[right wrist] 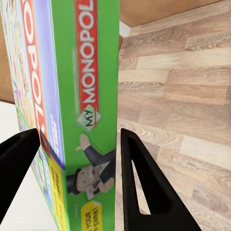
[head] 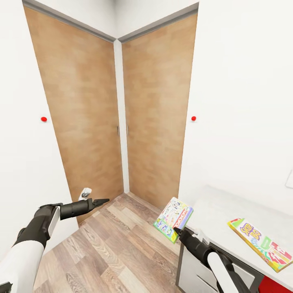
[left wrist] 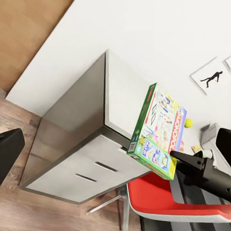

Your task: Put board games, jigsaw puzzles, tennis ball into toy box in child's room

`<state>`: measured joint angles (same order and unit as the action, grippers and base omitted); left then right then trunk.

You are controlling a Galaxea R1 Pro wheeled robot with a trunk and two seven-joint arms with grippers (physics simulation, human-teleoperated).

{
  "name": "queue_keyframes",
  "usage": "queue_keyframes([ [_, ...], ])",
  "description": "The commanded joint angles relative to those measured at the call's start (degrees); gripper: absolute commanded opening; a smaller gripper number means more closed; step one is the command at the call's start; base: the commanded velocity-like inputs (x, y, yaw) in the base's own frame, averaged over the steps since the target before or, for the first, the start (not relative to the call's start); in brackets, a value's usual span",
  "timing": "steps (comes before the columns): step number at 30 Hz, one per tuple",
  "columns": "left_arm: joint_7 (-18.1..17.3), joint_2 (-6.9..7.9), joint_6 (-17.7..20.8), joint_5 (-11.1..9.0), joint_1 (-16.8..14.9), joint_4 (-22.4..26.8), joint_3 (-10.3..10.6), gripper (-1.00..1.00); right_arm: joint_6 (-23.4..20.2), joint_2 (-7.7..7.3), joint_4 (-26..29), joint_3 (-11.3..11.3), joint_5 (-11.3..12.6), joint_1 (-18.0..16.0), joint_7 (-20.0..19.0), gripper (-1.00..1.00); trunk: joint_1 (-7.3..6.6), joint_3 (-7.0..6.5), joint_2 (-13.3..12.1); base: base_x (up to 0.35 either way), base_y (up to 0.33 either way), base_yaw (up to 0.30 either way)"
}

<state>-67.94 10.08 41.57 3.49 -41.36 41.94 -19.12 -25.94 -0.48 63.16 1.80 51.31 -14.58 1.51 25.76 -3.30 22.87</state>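
**At the desk corner: Monopoly box held in your right gripper**

At the near end of the table (head: 228, 207), your right gripper (head: 178, 232) pinches the white-green board game (head: 174, 219), a "My Monopoly" box. In the right wrist view the two black fingers (right wrist: 139, 183) stand on either side of the box's green edge (right wrist: 84, 115), pressed against it. The box is off the table, tilted, with its printed cover facing up and toward the wall. It hangs over the wood floor (head: 114, 248), just beside the table's corner.

The "Skip-Bo" board game (head: 260, 243) lies flat on the pale table top, well apart from the held box and near the front edge.

In the left wrist view, the tennis ball (left wrist: 189, 123) shows as a small yellow-green spot on the table beyond the held box. A red chair seat (left wrist: 168, 197) sits below the table edge, next to the white drawers (left wrist: 91, 171).

Your left gripper (head: 101, 201) is extended over the floor toward the brown closet doors (head: 101, 122), holding nothing. Its fingertips appear spread wide apart in the left wrist view.

Two red dots (head: 43, 119) mark the white walls on either side of the doors.
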Motion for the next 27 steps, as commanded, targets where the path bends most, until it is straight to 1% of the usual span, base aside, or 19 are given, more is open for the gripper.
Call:
queue_keyframes([
  [1,-0.4,-0.05,0.5,0.3,0.0,0.0,-0.2,1.00,-0.1,-0.05,0.0,0.1,0.3,0.0,0.2,-1.00,0.02,0.03,0.0,0.000,0.000,0.000],
  [6,-0.5,-0.02,0.5,0.3,0.0,0.0,-0.2,1.00,-0.1,-0.05,0.3,0.1,0.3,0.0,0.2,-1.00,0.02,0.02,0.0,0.000,0.000,-0.004],
  [9,-0.5,-0.02,0.5,0.2,0.0,0.0,-0.2,1.00,-0.1,-0.05,0.3,0.2,0.3,0.0,0.2,-1.00,0.02,-0.08,0.0,0.000,0.000,-0.108],
  [27,-0.4,-0.06,0.5,0.3,0.0,0.0,-0.2,1.00,-0.1,-0.05,0.1,0.0,0.3,0.0,0.2,-1.00,0.02,-1.07,0.0,0.000,0.000,-0.204],
])
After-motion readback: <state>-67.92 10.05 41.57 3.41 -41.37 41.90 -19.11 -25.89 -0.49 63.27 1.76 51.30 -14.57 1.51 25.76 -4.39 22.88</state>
